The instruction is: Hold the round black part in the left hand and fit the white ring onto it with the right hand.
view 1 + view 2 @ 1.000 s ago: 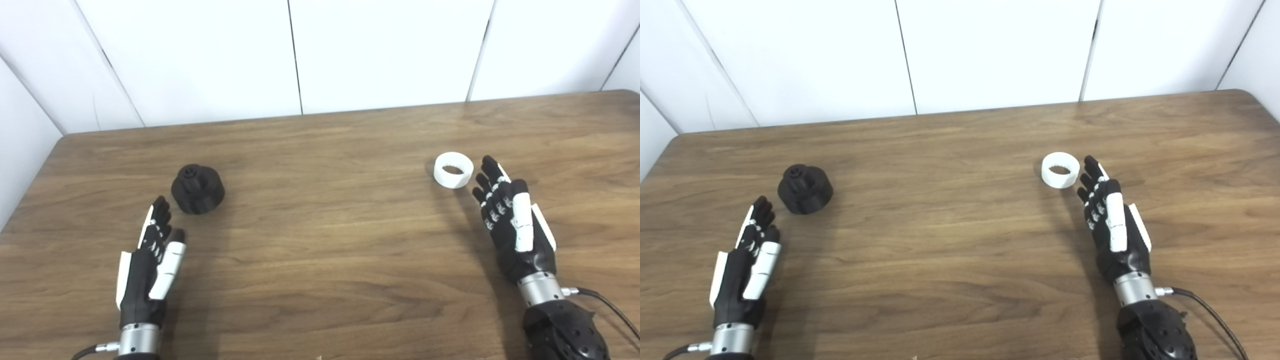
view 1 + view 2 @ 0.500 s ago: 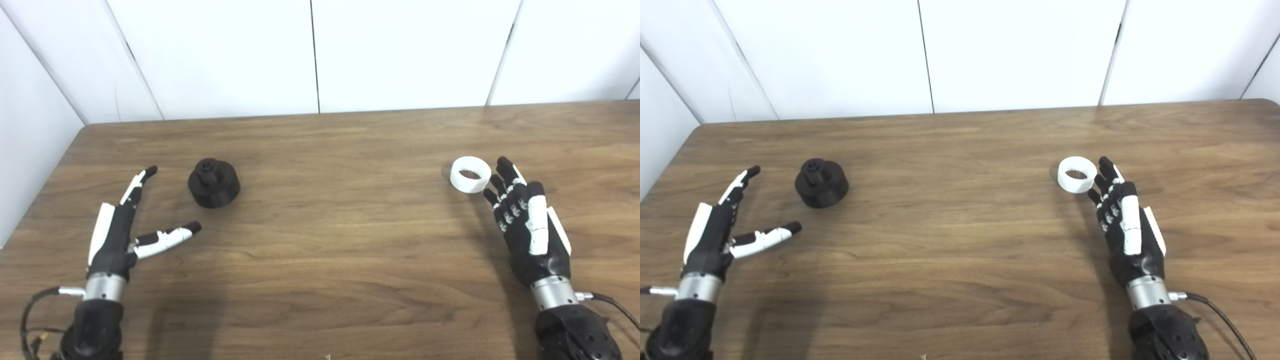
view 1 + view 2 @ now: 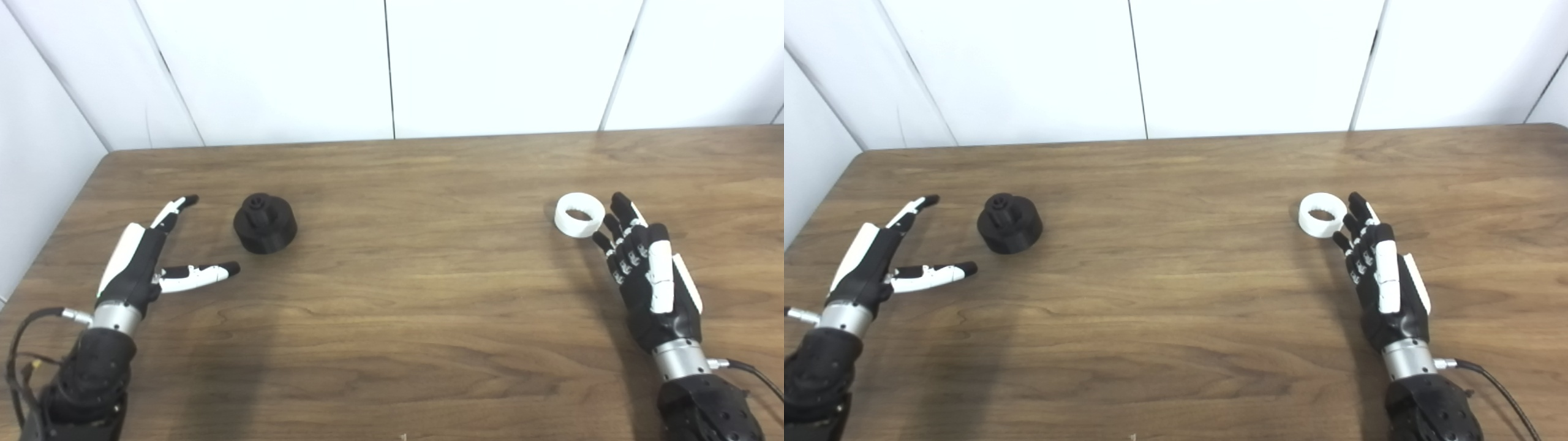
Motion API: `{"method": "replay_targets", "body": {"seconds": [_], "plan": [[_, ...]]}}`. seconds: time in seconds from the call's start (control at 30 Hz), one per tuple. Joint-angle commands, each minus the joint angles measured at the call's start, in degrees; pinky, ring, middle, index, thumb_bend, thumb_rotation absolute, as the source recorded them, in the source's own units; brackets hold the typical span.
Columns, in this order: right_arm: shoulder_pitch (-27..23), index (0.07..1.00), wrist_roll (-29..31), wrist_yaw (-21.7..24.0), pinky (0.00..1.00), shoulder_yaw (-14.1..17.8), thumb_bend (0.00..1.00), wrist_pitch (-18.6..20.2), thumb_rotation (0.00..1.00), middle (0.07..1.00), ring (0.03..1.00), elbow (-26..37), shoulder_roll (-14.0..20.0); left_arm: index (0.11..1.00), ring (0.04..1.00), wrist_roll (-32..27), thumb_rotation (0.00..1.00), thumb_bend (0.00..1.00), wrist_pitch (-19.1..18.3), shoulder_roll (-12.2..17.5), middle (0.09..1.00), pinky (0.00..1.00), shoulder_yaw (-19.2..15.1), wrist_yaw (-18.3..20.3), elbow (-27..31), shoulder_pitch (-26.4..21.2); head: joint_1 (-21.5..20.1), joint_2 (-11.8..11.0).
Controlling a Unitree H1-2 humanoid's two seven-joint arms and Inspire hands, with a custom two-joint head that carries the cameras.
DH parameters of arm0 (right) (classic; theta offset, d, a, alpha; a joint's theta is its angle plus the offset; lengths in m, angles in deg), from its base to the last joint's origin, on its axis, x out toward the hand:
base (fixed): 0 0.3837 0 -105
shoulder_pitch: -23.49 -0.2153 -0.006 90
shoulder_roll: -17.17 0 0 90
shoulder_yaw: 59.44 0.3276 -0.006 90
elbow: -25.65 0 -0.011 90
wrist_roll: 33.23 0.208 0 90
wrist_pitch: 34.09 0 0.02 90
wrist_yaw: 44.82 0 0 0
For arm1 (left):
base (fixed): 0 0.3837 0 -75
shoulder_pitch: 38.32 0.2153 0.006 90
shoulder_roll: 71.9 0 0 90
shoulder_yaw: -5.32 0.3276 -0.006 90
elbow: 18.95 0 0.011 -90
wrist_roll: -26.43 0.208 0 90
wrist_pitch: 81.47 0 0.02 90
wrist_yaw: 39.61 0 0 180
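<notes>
Step in hand: approach to first grasp. Nothing is held yet.

My left hand [image 3: 147, 257] sits at the left side of the table [image 3: 404, 306], fingers and thumb spread wide into a V, holding nothing. The mouth of the V faces the round black part [image 3: 265, 223]. That part stands upright on the wood just beside my thumb tip, not touching it, with its small stepped hub on top.

The middle of the table is bare wood.

The white ring [image 3: 579, 214] lies flat, opening up, on the right side, well apart from the black part. My right hand [image 3: 649, 275] rests on the near side and to the right of it, palm roughly edge-on, fingers extended and close together, empty. The fingertips [image 3: 618, 202] are right at the ring's rim; whether they touch it I cannot tell from either view.

Judgement on next move:
- The left hand needs to slide forward and to the right so the black part sits between thumb and fingers, then close on its side wall, leaving the hub clear.
- The right hand must open thumb from fingers before it can pinch the ring by its outer wall.
- Risk: the ring is light and may skid if nudged before I grip it.
</notes>
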Motion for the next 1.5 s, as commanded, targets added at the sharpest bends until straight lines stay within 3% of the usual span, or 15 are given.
{"method": "replay_targets", "body": {"seconds": [0.0, 0.2, 0.37, 0.47, 0.77, 1.13, 1.47], "plan": [[-0.6, 0.954, -0.1, 0.6, 0.96, 0.0, 0.58, -2.5, 1.0, 1.0, 1.0, -0.6, 0.1, 0.912, 1.0, 0.8, 0.33, 1.0, 0.1, 3.4, 0.988, 1.0, 0.1, 0.9, 0.0, -3.6, 0.0, 0.0], [-0.4, 0.955, -0.4, 0.4, 0.96, 0.1, 0.58, -2.6, 1.0, 1.0, 1.0, -0.2, 0.1, 0.901, 1.0, 0.7, 0.28, 0.98, -1.4, 5.0, 0.977, 1.0, 1.6, 2.9, -4.2, -6.8, 0.0, 0.0], [-0.3, 0.961, -0.7, 0.4, 0.98, 0.2, 0.58, -2.8, 1.0, 1.0, 1.0, -0.2, 0.4, 0.89, 1.0, 1.3, 0.3, 0.95, -0.7, 6.4, 0.973, 1.0, 3.9, 4.4, -8.3, -9.5, -0.1, -0.2], [-0.2, 0.96, -0.7, 0.4, 0.98, 0.2, 0.58, -2.9, 1.0, 1.0, 1.0, -0.2, 0.4, 0.889, 1.0, 1.2, 0.31, 0.95, -0.7, 6.5, 0.974, 1.0, 4.1, 4.5, -8.7, -9.8, -0.1, -0.2], [0.4, 0.964, -0.8, 0.1, 0.98, 0.7, 0.6, -3.2, 1.0, 1.0, 1.0, 0.1, 0.4, 0.896, 1.0, 1.7, 0.33, 0.96, -0.3, 5.2, 0.985, 1.0, 7.2, 5.5, -17.2, -15.8, -0.6, -0.7], [1.1, 0.969, -0.9, -0.1, 0.99, 1.1, 0.58, -3.4, 1.0, 1.0, 1.0, 0.3, 0.4, 0.9, 1.0, 1.7, 0.31, 0.94, 2.2, 3.9, 0.977, 1.0, 8.6, 4.5, -20.6, -18.0, -0.9, -0.9], [1.5, 0.959, -1.1, -0.2, 0.98, 1.2, 0.58, -3.5, 1.0, 1.0, 1.0, 0.4, -0.1, 0.9, 1.0, 0.9, 0.29, 0.95, 0.8, 2.9, 0.991, 0.99, 8.5, 5.0, -19.4, -18.5, -0.8, -0.8]]}}
